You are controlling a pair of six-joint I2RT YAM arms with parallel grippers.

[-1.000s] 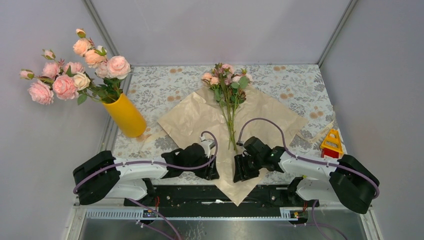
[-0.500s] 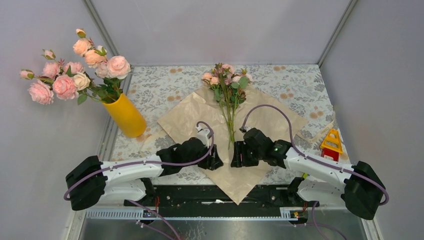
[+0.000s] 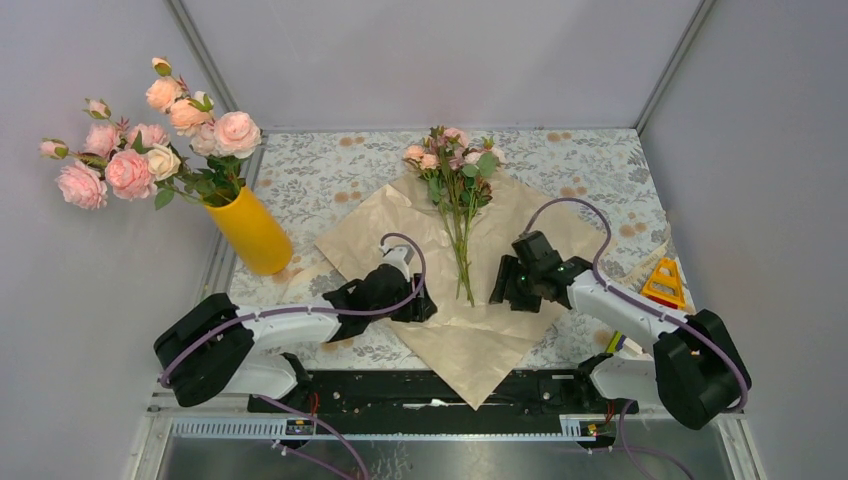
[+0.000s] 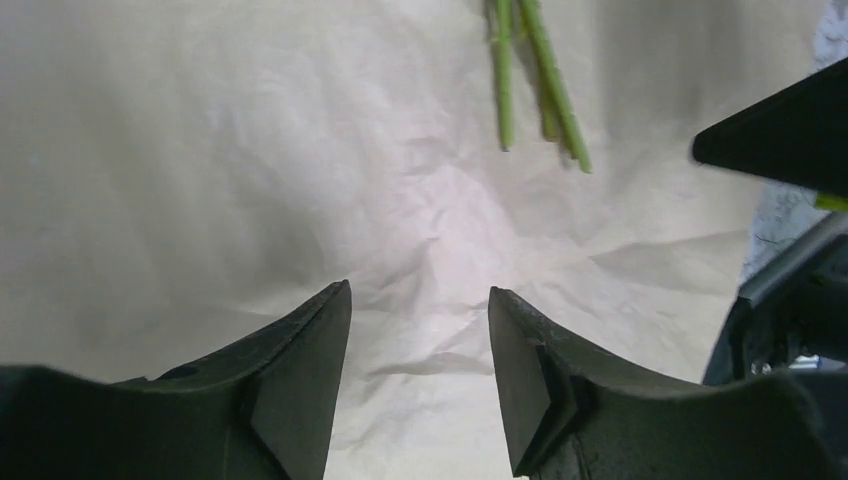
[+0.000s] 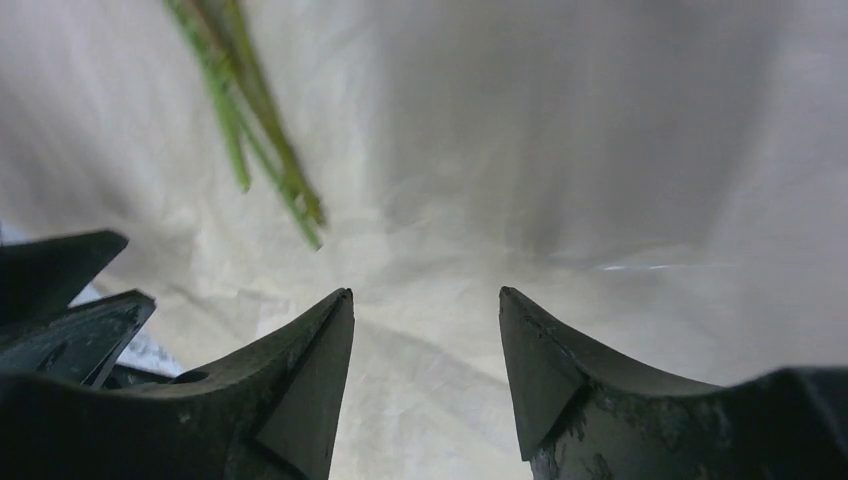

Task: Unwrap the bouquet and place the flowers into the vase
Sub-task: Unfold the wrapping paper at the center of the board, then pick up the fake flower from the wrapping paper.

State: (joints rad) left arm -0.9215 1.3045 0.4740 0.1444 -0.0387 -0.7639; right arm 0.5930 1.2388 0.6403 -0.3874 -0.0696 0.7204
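The flowers (image 3: 458, 190) lie loose on the middle of the paper (image 3: 380, 235), stems toward its near corner. The left gripper (image 3: 422, 308) is over the paper's left part, jaws apart and empty. The right gripper (image 3: 503, 292) is over its right part, also open and empty. The vase (image 3: 252, 232) stands beyond the paper's left corner, holding big roses (image 3: 130, 160).

The flowers (image 3: 460, 190) lie on the flat paper (image 3: 380, 240), with their stem ends between the left pincer (image 3: 420, 308) and the right pincer (image 3: 500, 293), touching neither. The vase (image 3: 253, 233) stands well to the left of the left pincer.
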